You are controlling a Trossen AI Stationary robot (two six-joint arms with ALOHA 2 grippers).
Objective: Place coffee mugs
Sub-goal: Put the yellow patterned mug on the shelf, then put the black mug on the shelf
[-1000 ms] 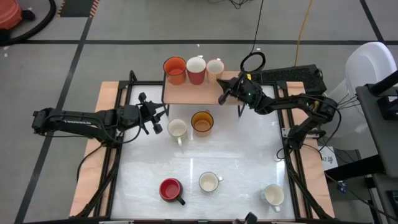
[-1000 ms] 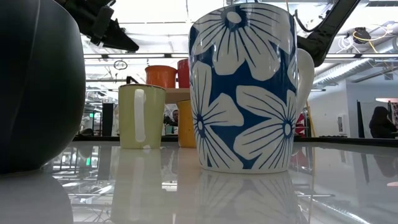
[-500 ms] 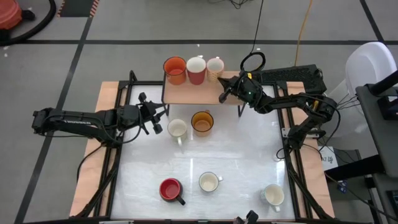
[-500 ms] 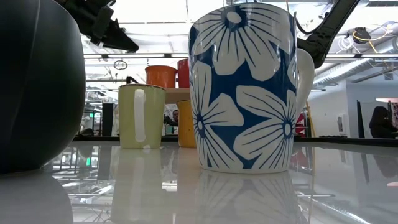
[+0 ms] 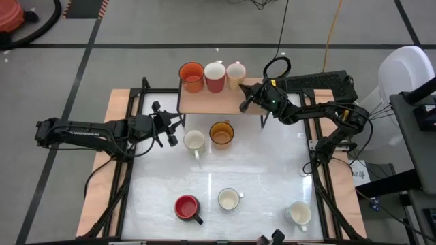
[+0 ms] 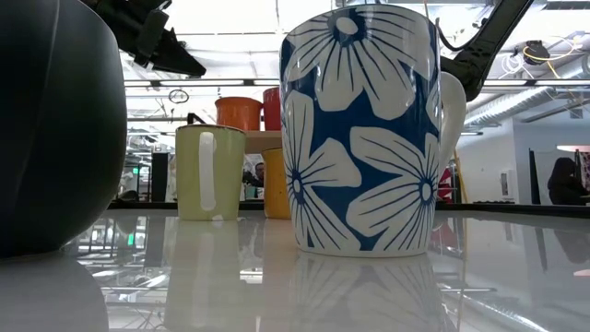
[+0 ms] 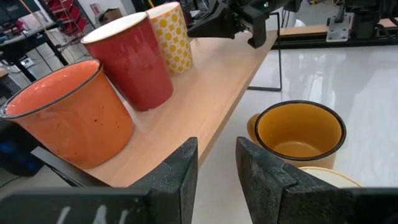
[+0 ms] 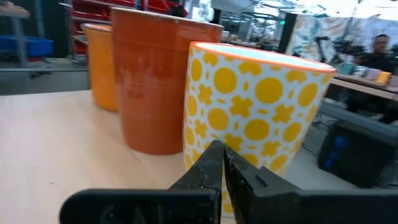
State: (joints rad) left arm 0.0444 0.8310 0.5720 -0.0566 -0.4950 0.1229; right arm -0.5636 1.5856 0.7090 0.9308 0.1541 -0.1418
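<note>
Nothing moved since earlier frame. Right gripper point(image 5: 243, 107) closed, empty, by dotted mug point(image 5: 236, 73) on shelf point(image 5: 214, 102). Left gripper point(image 5: 179, 129) narrow, empty, beside cream mug point(image 5: 194, 141): widen before grasping rim.

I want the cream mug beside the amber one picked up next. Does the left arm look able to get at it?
Probably yes. The left gripper hovers just beside the small cream ceramic mug, nothing between them. The amber-yellow mug stands on its far side, and the wooden shelf sits beyond it, not over it.

Three mugs point(image 5: 214, 75) stand in a row on the shelf point(image 5: 218, 102); five mugs point(image 5: 229, 199) sit on the table point(image 5: 266, 170).
</note>
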